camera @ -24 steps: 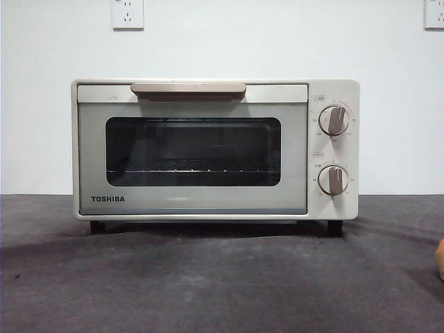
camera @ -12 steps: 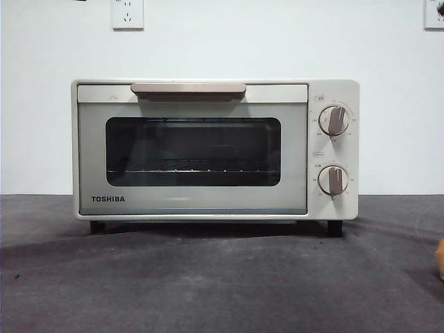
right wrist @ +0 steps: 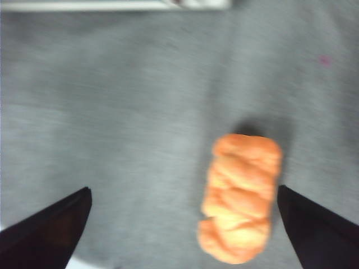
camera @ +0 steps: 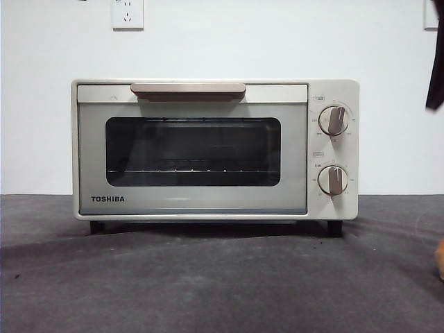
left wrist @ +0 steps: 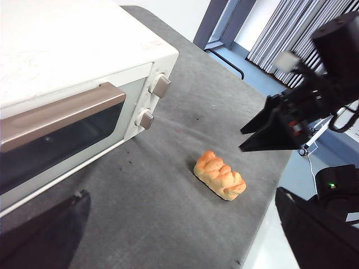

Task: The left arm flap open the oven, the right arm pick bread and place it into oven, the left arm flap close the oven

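Note:
The cream-white oven (camera: 215, 149) stands in the middle of the table with its door shut; its beige handle (camera: 188, 89) is at the top. It also shows in the left wrist view (left wrist: 73, 84). The bread (left wrist: 220, 175), an orange-golden lumpy bun, lies on the grey table on the oven's dial side; only a sliver shows in the front view (camera: 440, 260). My right gripper (left wrist: 241, 141) hangs open above and beside the bread (right wrist: 241, 196), apart from it. My left gripper (left wrist: 179, 235) is open and empty, in front of the oven door, apart from it.
The table is covered in dark grey cloth (camera: 222, 277), and its edge runs close beyond the bread (left wrist: 263, 235). A black part of an arm (camera: 436, 69) hangs at the top right of the front view. A white wall with sockets (camera: 127, 14) stands behind the oven.
A black part of an arm has come down into the front view at the top right edge. The oven and the bread have not moved.

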`<act>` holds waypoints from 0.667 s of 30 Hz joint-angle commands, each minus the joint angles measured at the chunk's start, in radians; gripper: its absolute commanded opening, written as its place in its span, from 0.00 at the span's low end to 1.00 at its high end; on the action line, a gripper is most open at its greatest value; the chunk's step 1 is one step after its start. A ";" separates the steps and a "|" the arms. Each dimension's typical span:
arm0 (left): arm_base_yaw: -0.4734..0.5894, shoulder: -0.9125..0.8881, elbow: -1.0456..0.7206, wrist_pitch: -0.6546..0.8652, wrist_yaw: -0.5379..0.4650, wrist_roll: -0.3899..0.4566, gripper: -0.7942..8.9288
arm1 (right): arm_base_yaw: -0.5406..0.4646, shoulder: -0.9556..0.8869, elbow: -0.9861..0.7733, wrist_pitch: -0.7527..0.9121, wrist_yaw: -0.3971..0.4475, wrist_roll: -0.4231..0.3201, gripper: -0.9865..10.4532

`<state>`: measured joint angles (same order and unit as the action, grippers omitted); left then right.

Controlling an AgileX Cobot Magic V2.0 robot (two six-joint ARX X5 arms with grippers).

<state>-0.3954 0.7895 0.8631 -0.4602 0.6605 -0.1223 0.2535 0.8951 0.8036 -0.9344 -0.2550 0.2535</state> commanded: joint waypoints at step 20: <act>-0.004 0.006 0.018 0.003 0.005 -0.029 0.63 | 0.078 0.422 -0.063 0.132 0.133 0.080 0.52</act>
<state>-0.3954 0.7895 0.8631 -0.4675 0.6605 -0.1482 0.3271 1.2968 0.7345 -0.8074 -0.1265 0.3206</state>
